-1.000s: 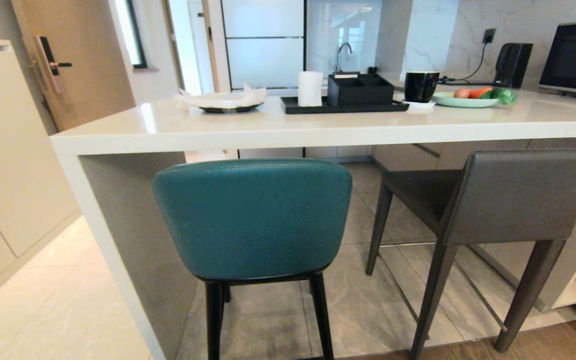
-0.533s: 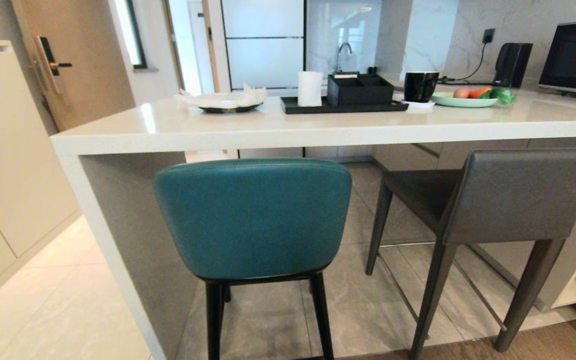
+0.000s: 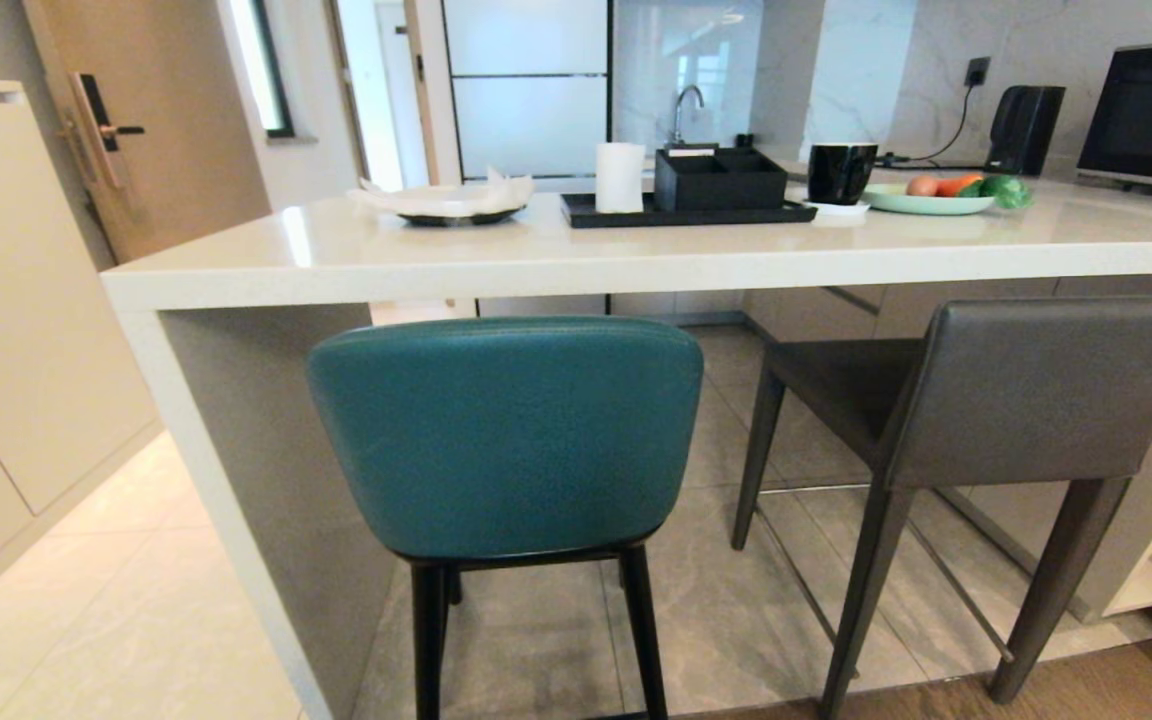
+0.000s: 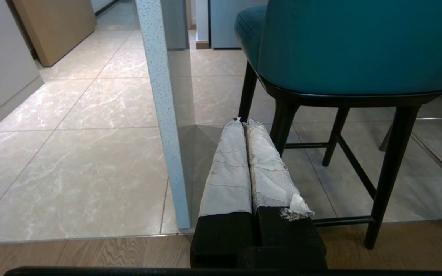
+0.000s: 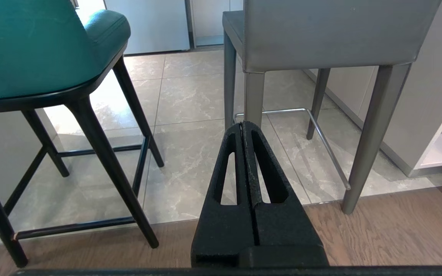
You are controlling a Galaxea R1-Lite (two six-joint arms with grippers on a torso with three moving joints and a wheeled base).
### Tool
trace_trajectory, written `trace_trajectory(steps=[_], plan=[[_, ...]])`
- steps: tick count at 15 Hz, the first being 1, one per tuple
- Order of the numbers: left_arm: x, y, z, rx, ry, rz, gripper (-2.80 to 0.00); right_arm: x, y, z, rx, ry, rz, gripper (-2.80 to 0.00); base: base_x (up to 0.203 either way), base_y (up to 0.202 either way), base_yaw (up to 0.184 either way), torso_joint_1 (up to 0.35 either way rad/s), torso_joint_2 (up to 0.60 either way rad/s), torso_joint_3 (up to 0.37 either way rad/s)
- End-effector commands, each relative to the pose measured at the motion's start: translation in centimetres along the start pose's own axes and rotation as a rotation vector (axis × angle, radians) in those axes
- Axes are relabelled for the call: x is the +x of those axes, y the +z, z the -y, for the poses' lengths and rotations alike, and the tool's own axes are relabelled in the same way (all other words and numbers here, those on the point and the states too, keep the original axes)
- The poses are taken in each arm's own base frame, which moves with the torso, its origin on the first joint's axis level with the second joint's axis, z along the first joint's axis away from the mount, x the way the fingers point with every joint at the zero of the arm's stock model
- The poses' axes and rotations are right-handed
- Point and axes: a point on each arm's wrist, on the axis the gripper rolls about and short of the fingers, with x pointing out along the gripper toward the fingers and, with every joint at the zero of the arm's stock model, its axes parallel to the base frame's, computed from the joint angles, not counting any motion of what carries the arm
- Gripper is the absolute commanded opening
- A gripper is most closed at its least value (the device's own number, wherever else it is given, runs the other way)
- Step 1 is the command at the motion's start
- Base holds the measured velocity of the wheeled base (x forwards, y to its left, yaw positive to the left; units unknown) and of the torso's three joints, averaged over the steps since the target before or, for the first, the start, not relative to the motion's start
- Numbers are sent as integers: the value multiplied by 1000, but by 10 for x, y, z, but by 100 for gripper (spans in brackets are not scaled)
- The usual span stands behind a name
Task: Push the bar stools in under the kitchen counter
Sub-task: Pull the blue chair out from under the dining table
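Nothing has moved since a second ago. Both arms hang low, left gripper (image 4: 243,122) and right gripper (image 5: 243,124) pressed shut on nothing. Just ahead stand the teal stool (image 3: 506,435) and grey stool (image 3: 1026,390), backs still out from the kitchen counter (image 3: 636,262).

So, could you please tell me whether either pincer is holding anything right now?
Nothing is held: the left pincer and right pincer are both shut and empty.
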Motion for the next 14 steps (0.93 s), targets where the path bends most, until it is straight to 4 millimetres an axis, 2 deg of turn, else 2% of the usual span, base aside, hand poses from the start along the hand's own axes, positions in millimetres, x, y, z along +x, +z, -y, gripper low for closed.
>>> trace_trajectory(steps=[1, 12, 14], plan=[[0, 0, 0, -1, 0, 2, -280, 0, 0, 0, 0, 0, -1, -280, 0, 0, 0, 0, 0, 0], [0, 0, 0, 4, 3, 2, -280, 0, -1, 0, -6, -1, -5, -280, 0, 0, 0, 0, 0, 0], [-5, 14, 0, 4, 3, 41, -280, 0, -1, 0, -22, 2, -22, -280, 0, 0, 0, 0, 0, 0]])
